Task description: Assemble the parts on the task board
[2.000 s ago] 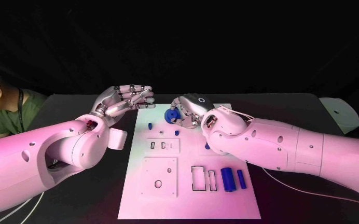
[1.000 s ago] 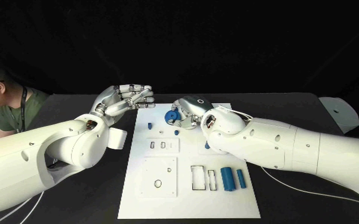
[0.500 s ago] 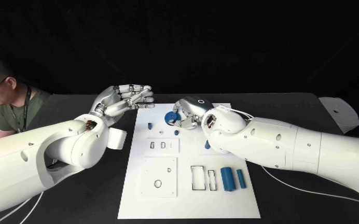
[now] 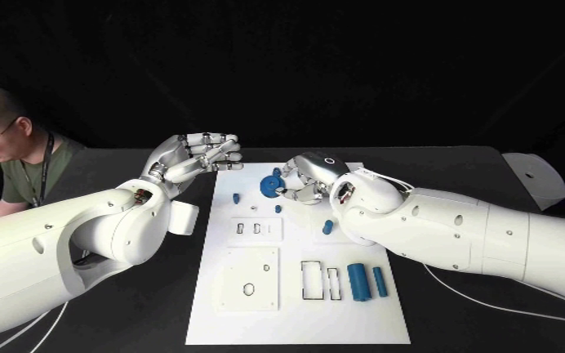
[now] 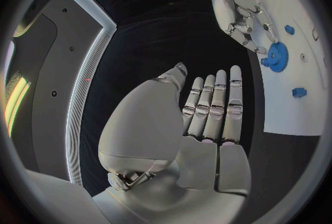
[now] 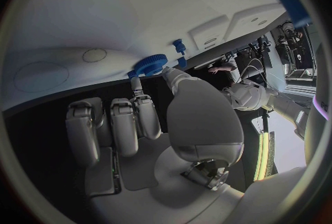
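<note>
The white task board (image 4: 295, 320) lies in the middle of the black table. At its far end my right hand (image 4: 309, 177) draws away from a blue gear (image 4: 271, 184), low over the board. The right wrist view shows the gear (image 6: 149, 64) at my fingertips (image 6: 137, 84), beside a small blue peg (image 6: 179, 46). The gear (image 5: 276, 58) and right hand (image 5: 242, 11) also appear in the left wrist view. My left hand (image 4: 194, 157) hovers off the board's far left corner, fingers held out nearly straight with nothing in them.
Small blue pegs (image 4: 236, 198) (image 4: 278, 208) (image 4: 327, 227) stand on the board's far half. Two blue cylinders (image 4: 357, 282) (image 4: 379, 281) lie beside rectangular slots (image 4: 312, 279) at the near right. An oval hole (image 4: 248, 289) sits near left. A white object (image 4: 536, 177) lies at the table's right edge.
My right hand and forearm have shifted slightly to the right, with the gear left at about the same spot. The left hand has not moved.
</note>
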Robot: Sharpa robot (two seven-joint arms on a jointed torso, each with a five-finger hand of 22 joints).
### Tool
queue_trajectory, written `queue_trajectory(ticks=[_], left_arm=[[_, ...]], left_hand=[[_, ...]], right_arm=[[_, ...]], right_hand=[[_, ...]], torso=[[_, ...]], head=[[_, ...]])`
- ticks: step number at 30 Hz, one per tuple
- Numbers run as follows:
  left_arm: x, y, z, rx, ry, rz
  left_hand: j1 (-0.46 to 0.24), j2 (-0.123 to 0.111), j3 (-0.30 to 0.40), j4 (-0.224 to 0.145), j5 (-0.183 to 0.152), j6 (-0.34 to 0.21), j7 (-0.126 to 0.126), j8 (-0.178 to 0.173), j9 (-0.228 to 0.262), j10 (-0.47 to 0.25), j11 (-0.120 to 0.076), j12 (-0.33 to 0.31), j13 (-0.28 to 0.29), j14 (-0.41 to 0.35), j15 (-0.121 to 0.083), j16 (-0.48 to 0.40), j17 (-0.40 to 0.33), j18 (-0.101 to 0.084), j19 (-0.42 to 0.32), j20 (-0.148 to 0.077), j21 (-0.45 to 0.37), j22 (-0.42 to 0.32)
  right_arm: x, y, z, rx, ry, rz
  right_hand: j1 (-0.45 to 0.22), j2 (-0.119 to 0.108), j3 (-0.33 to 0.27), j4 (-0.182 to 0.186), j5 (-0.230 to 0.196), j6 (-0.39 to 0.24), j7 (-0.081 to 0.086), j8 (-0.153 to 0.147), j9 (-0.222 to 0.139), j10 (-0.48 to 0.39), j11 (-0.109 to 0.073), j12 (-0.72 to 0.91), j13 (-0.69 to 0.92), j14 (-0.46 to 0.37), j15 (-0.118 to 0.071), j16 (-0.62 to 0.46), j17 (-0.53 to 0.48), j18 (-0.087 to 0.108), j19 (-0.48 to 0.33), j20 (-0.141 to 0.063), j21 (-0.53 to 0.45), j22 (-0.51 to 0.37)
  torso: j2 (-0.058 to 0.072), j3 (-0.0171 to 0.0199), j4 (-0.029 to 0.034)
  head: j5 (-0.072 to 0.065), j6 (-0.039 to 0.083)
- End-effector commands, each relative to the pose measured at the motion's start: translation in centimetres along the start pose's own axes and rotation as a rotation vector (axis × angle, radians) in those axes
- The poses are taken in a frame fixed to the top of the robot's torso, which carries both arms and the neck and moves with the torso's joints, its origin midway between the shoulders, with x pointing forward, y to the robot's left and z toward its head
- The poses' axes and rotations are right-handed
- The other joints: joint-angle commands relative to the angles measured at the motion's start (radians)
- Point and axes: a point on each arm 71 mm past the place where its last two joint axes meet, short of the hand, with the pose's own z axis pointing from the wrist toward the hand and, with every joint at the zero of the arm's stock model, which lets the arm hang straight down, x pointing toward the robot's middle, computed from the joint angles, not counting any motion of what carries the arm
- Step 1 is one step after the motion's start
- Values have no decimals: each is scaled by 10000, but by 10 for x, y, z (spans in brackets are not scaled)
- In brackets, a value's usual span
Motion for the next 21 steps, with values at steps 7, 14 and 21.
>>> queue_trajectory(ticks=[7,14,21], left_arm=[[-3,-2,-1,98,-12,30],[-5,-1,0,95,-46,49],[-5,1,3,101,-27,40]], left_hand=[[-13,-91,32,4,43,-29,297,-34,-11,17,73,-36,13,-86,5,-21,11,51,81,-21,-20,-10],[-26,-102,41,-5,42,-34,302,-49,-15,19,78,-62,14,-87,9,-42,26,50,82,-19,-26,-23],[-27,-107,40,-7,42,-32,300,-49,-15,22,77,-63,14,-85,9,-43,28,50,83,-19,-27,-24]], right_arm=[[-31,-25,-27,-173,-1007,1442],[-56,-67,-53,119,-680,3449],[-67,-108,-77,650,-272,3893]], right_hand=[[695,-77,379,-303,-184,212,-3,-9,-36,64,-36,19,1263,1060,-47,34,2633,-144,1046,-37,54,2635],[1606,-431,656,-897,-621,445,-39,77,-31,-204,-79,-255,1003,1023,-88,-11,2482,-67,855,-79,-177,2424],[2154,-629,836,-1304,-606,540,-119,101,-46,-228,-153,-297,969,1030,-149,-4,2512,-66,852,-124,-185,2422]], torso=[[-64,29,-116],[-180,79,-257],[-282,139,-358]], head=[[68,61],[94,58],[52,34]])
